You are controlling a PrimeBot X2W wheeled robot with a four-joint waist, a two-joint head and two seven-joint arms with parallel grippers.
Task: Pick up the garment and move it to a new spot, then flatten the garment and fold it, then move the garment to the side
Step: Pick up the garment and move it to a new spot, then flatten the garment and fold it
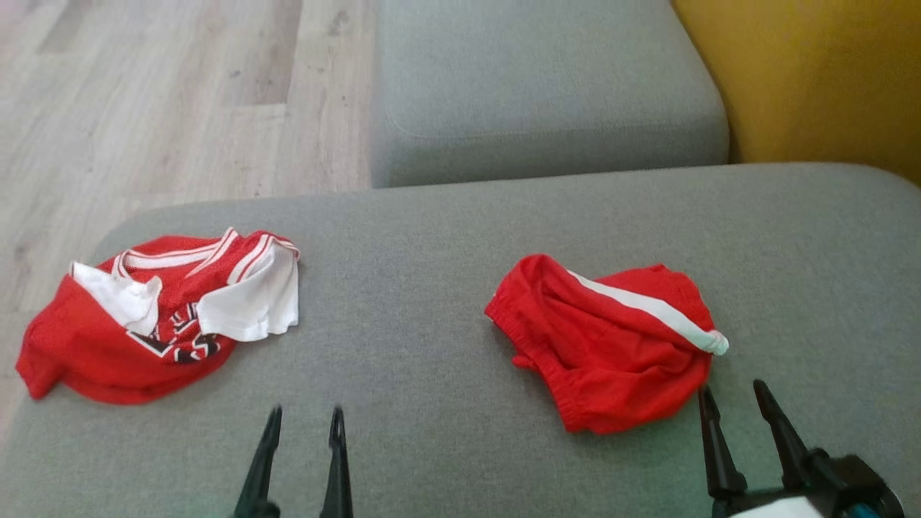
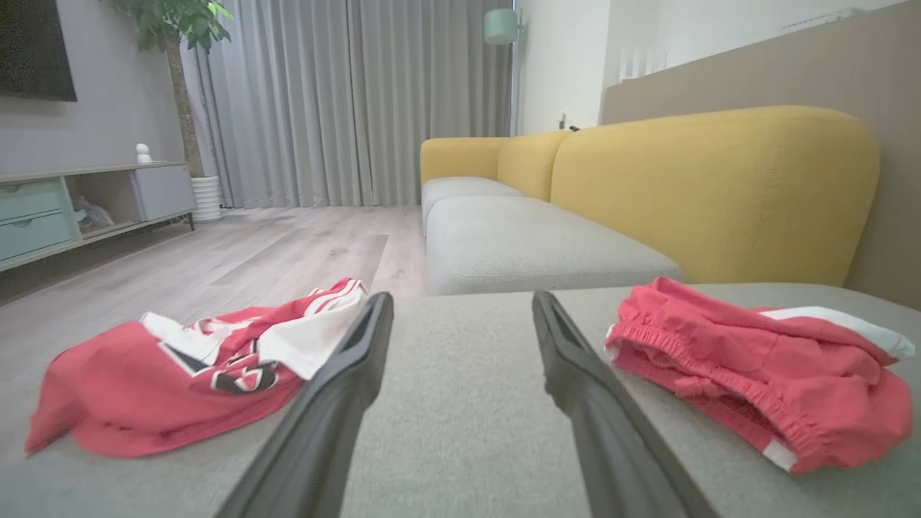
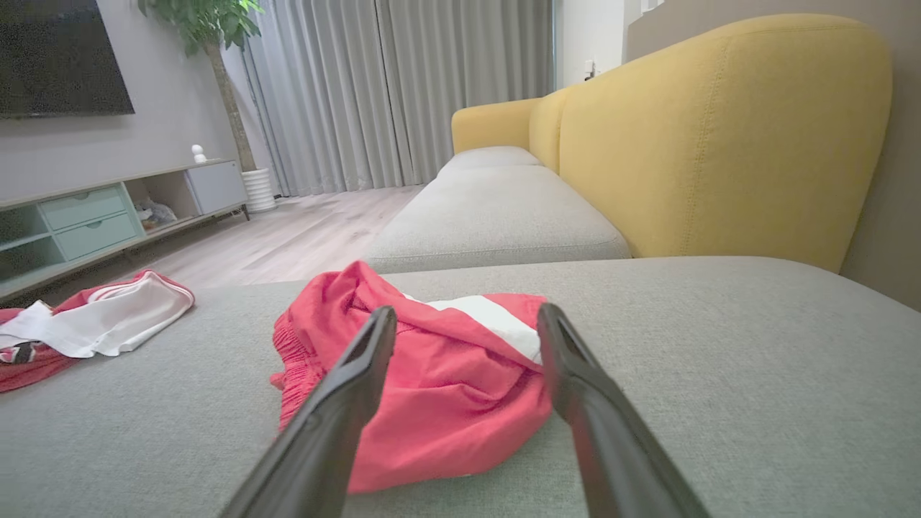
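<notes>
Crumpled red shorts with a white side stripe (image 1: 611,338) (image 2: 755,367) (image 3: 439,374) lie on the grey cushion (image 1: 432,302), right of centre. A bunched red and white jersey (image 1: 151,316) (image 2: 187,367) (image 3: 79,324) lies near the cushion's left edge. My right gripper (image 1: 732,392) (image 3: 464,316) is open, its fingertips just short of the shorts' near right corner, nothing between them. My left gripper (image 1: 305,414) (image 2: 460,302) is open over bare cushion between the two garments, holding nothing.
A second grey seat cushion (image 1: 540,86) lies beyond, with the yellow sofa back (image 1: 820,79) to the right. Wooden floor (image 1: 158,93) drops off at the left. A TV cabinet (image 3: 93,216), potted plant (image 2: 180,43) and curtains (image 2: 345,101) stand far off.
</notes>
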